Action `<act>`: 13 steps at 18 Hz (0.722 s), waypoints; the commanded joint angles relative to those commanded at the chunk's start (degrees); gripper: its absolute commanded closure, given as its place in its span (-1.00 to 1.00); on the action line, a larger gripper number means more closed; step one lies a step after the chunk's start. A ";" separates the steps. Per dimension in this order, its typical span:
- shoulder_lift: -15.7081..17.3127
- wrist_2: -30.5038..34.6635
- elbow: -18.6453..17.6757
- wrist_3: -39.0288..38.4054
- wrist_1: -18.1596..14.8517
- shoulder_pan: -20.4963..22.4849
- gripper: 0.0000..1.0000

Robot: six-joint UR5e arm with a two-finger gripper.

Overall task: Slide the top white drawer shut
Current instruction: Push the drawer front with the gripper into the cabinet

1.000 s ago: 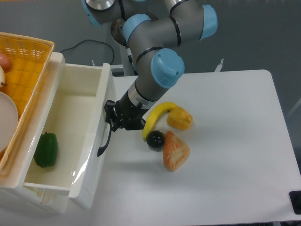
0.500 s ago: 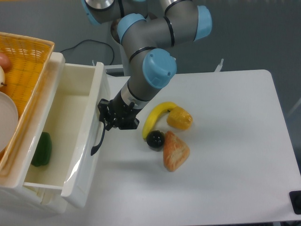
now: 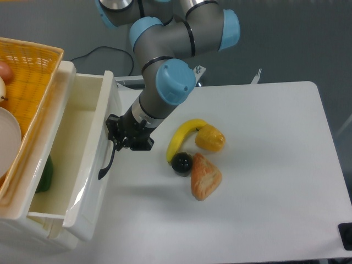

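The big shiny white plastic box drawer (image 3: pixel 77 159) sticks out from the left side of the table (image 3: pixel 264 181), under an orange woven basket (image 3: pixel 27 82). It is partly open, and a green thing shows deep inside. The robot's black claw (image 3: pixel 117 138) sits right at the drawer's front panel, by the top of the curved black handle (image 3: pixel 106 164). I cannot tell if the claw is squeezed or loose; it looks pressed against the front. The drawer lies to the left of the claw, as I look at it. Its long side runs along the table edge, so I think the push must go straight left, across that long side.
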 joint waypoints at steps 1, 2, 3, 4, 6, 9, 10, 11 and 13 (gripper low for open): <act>0.00 0.00 -0.09 0.00 0.00 -0.09 0.71; 0.09 -0.09 -0.09 0.00 0.00 -0.17 0.71; 0.18 -0.35 0.00 0.00 0.00 -0.70 0.71; 0.18 -0.53 -0.09 0.00 0.00 -0.70 0.71; 0.18 -0.79 -0.09 -0.61 0.09 -0.79 0.71; 0.18 -1.32 0.00 -0.88 0.09 -0.97 0.70; 0.26 -1.32 0.00 -0.88 0.09 -1.05 0.70; 0.18 -1.32 0.00 -0.88 0.09 -1.49 0.70; 0.18 -1.41 0.00 -0.88 0.09 -1.76 0.69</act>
